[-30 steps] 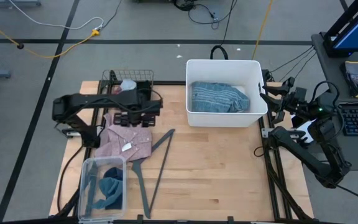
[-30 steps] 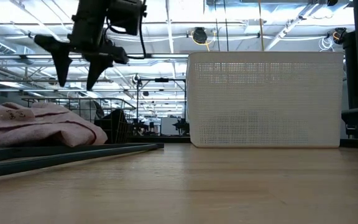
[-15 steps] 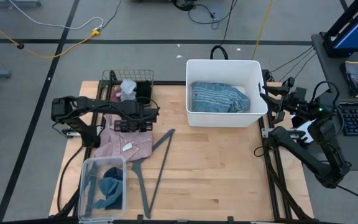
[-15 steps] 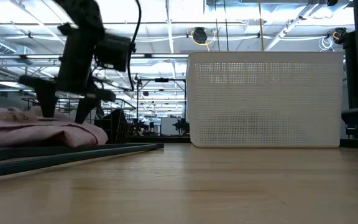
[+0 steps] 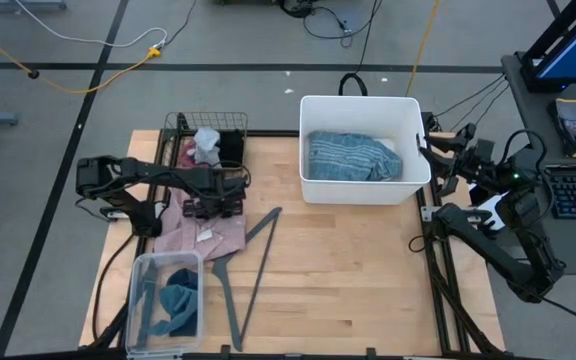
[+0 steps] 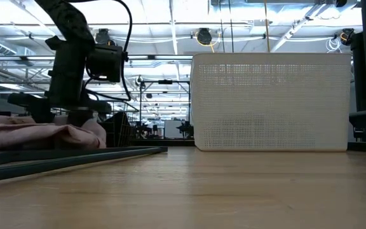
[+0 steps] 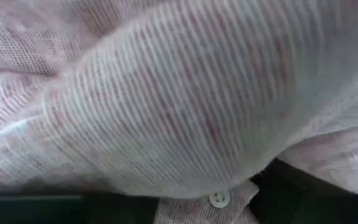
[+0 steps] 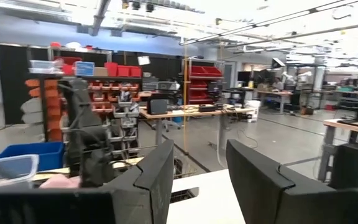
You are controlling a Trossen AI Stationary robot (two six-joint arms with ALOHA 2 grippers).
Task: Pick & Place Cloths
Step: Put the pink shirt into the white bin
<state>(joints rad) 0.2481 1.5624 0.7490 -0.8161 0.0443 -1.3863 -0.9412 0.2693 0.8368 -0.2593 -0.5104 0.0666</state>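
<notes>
Since the earlier frame, the left gripper (image 5: 213, 205) has descended from above the pink checked shirt (image 5: 208, 232) onto its far edge. Its fingers press into the fabric; whether they have clamped it cannot be told. A clear bin (image 5: 140, 275) at the near left holds a teal cloth (image 5: 176, 300). A grey hanger (image 5: 251, 250) lies right of the shirt. Farther right, the white basket (image 5: 314, 190) holds the blue striped towel (image 5: 353, 156). The right gripper (image 8: 196, 180) waits over the table's right edge, fingers apart and empty.
</notes>
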